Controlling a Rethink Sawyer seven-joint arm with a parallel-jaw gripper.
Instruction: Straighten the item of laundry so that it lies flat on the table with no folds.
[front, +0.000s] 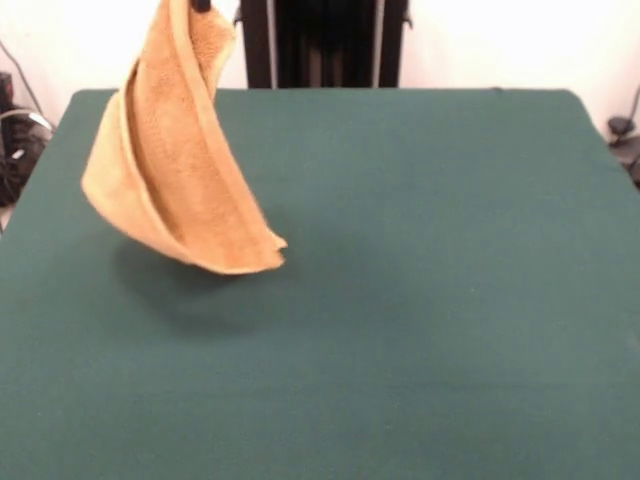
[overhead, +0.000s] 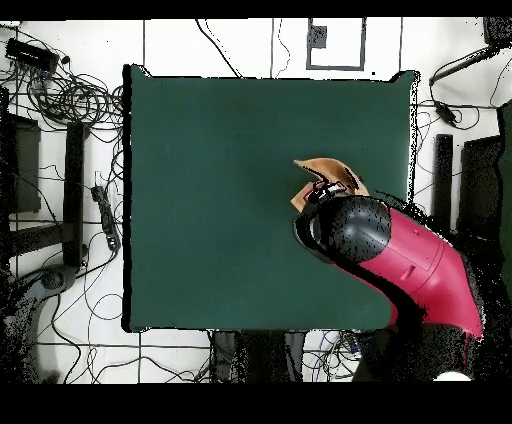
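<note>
The golden-tan towel (front: 180, 160) hangs in the air over the left part of the green table (front: 420, 300), folded on itself lengthwise. Its lower corner (front: 268, 250) hovers just above the cloth and casts a shadow below it. Only the black tip of my gripper (front: 201, 4) shows, at the top edge, shut on the towel's upper end. In the overhead view the red and black arm (overhead: 400, 255) covers most of the towel (overhead: 335, 172), which peeks out over the right part of the table (overhead: 220, 180).
The robot's black pedestal (front: 322, 45) stands behind the table's far edge. Bundles of cables (overhead: 70, 100) and dark equipment lie on the floor beside the table. The table's edges (overhead: 128, 200) are far from the towel, except the one on the arm's side.
</note>
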